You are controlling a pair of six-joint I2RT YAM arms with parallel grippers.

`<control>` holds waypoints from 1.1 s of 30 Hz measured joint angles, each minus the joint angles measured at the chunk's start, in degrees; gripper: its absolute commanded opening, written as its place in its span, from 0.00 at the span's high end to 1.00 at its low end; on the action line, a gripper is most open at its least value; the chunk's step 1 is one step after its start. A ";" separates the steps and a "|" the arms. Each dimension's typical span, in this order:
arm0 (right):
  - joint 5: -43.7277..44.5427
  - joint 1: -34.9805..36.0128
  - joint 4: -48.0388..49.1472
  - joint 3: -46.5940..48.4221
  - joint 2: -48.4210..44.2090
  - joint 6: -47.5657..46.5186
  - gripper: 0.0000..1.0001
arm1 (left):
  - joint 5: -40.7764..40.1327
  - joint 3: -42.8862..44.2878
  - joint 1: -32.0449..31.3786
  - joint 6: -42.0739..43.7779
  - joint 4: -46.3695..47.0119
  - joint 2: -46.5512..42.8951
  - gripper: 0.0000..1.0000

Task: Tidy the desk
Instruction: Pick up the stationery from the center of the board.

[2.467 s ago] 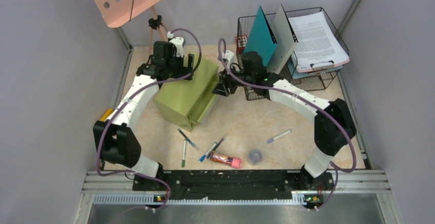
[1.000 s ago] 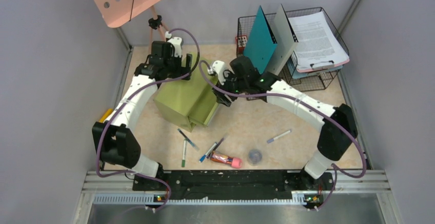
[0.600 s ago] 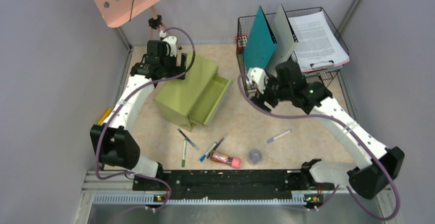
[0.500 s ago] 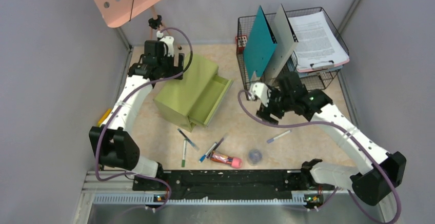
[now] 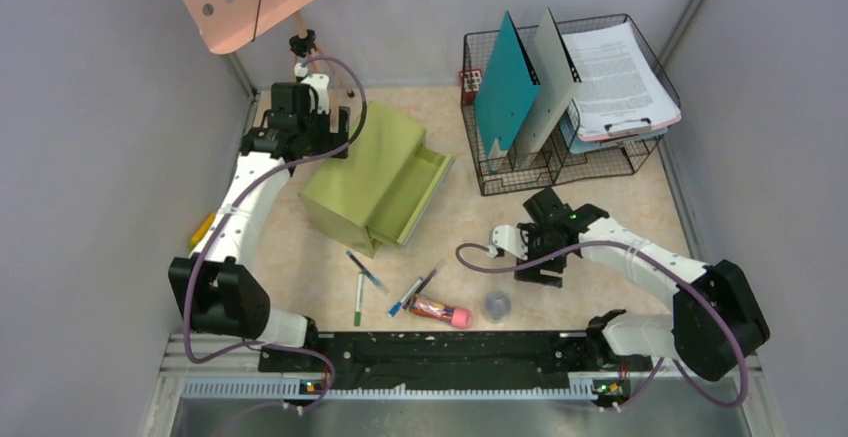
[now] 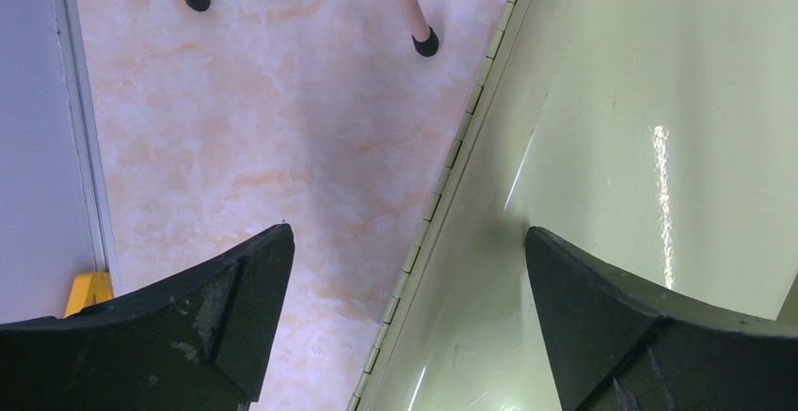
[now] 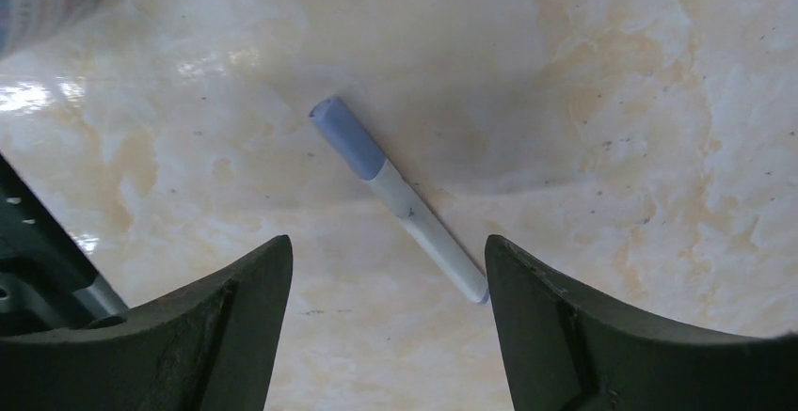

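The desk (image 5: 470, 222) is a beige marbled tabletop. An olive-green drawer box (image 5: 362, 179) stands at the back left with its drawer (image 5: 422, 189) pulled out. My left gripper (image 5: 318, 145) is open at the box's back left edge; in the left wrist view (image 6: 409, 242) one finger is over the desk (image 6: 235, 148) and the other over the box top (image 6: 640, 129). My right gripper (image 5: 538, 265) is open, low over a white marker with a blue cap (image 7: 395, 195). The marker's tail lies between the fingertips (image 7: 386, 246). The marker is hidden in the top view.
Four pens (image 5: 366, 271) (image 5: 358, 299) (image 5: 413, 292), a red and pink tube (image 5: 440, 309) and a round grey-blue thing (image 5: 497, 304) lie near the front. A wire rack (image 5: 520, 172) with folders and papers stands back right. Pink tripod legs (image 6: 425, 42) are back left. A yellow thing (image 5: 205, 224) lies by the left wall.
The drawer has come open. My right arm left the drawer and swung to the front right, down over the marker. My left gripper shifted left along the box.
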 measured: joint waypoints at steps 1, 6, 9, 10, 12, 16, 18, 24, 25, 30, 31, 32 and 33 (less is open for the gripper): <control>0.48 0.00 0.92 -0.37 0.57 -0.50 0.27 | 0.02 -0.07 0.02 0.04 -0.02 -0.09 0.02; 2.23 0.00 4.46 -1.03 3.89 -2.54 0.30 | 0.50 -0.59 0.11 0.26 0.26 -0.44 0.02; 2.82 0.00 6.82 -1.60 5.64 -3.10 0.34 | 0.87 -0.94 0.15 0.37 0.44 -0.68 0.02; 2.91 0.00 7.19 -1.88 6.08 -3.19 0.36 | 0.92 -0.96 0.15 0.39 0.46 -0.68 0.02; 2.99 0.00 7.26 -1.88 6.21 -3.23 0.43 | 0.92 -0.98 0.15 0.48 0.48 -0.70 0.02; 2.80 0.00 7.41 -2.40 6.16 -2.97 0.73 | 0.92 -1.18 0.22 0.68 0.50 -0.96 0.02; 2.73 0.00 7.43 -2.54 6.01 -2.80 0.91 | 0.96 -1.33 0.35 0.74 0.46 -1.18 0.02; 3.17 0.00 6.60 -1.57 6.36 -2.12 1.00 | 1.07 -1.38 0.87 0.92 0.07 -1.55 0.02; 3.04 0.00 5.90 -0.92 6.67 -1.81 1.00 | 1.05 -1.38 1.03 1.07 -0.07 -1.70 0.02; 1.20 0.00 0.87 9.09 7.89 0.00 1.00 | 0.61 -1.44 2.56 2.16 -1.86 -3.06 0.02; 0.44 0.00 0.13 12.15 8.15 0.66 1.00 | 0.59 -1.44 3.02 2.32 -2.19 -3.37 0.02; -0.35 0.00 -0.57 15.26 8.37 1.20 1.00 | 0.50 -1.44 3.54 2.38 -2.47 -3.78 0.02; -1.36 0.00 -1.44 18.80 8.68 1.79 1.00 | 0.46 -1.44 3.89 2.43 -2.62 -4.07 0.02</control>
